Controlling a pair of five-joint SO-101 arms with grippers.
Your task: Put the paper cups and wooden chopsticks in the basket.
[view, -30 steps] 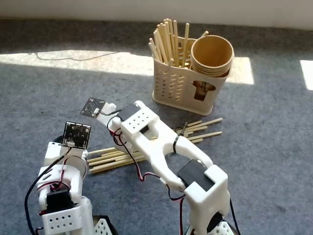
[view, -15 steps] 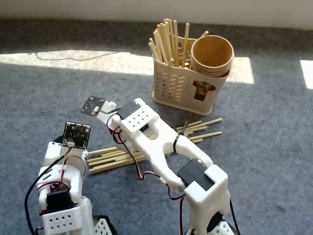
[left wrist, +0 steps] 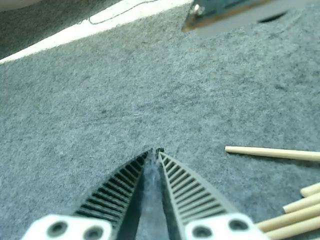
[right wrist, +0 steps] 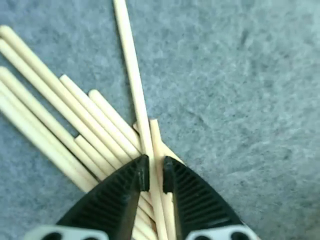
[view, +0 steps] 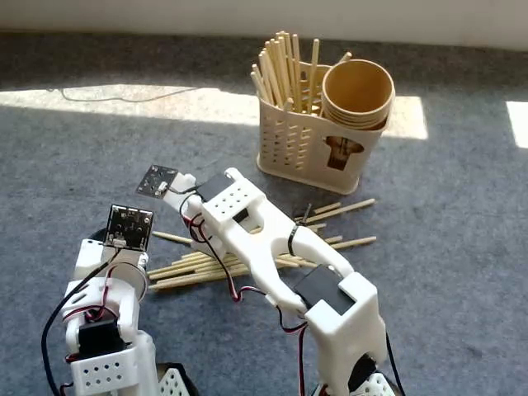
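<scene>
The right gripper (right wrist: 155, 169) is down on the pile of loose pale wooden chopsticks (view: 188, 268) lying on the grey carpet (view: 445, 247). Its black ribbed jaws are pinched onto a single long chopstick (right wrist: 132, 75) that runs straight between the tips. That stick lies crossed at an angle over the rest of the pile. From the high view, the white right arm (view: 257, 244) stretches across the pile. A few more chopsticks (view: 351, 208) poke out on its far side, toward the basket.

The left gripper (left wrist: 154, 152) points down at bare carpet with its jaws closed tip to tip and nothing between them. I can't tell if it's touching the carpet or just above it. A few chopstick ends (left wrist: 272, 153) lie nearby off to one side.

The cream slotted plastic basket (view: 301, 153) stands upright at the back, apart from the loose pile. A stack of tan paper cups (view: 357, 91) sits in one compartment. A bundle of upright chopsticks (view: 285, 66) fills the other, sticking out well above the rim. A strip of sunlight (view: 124, 103) falls on the carpet behind the basket.
</scene>
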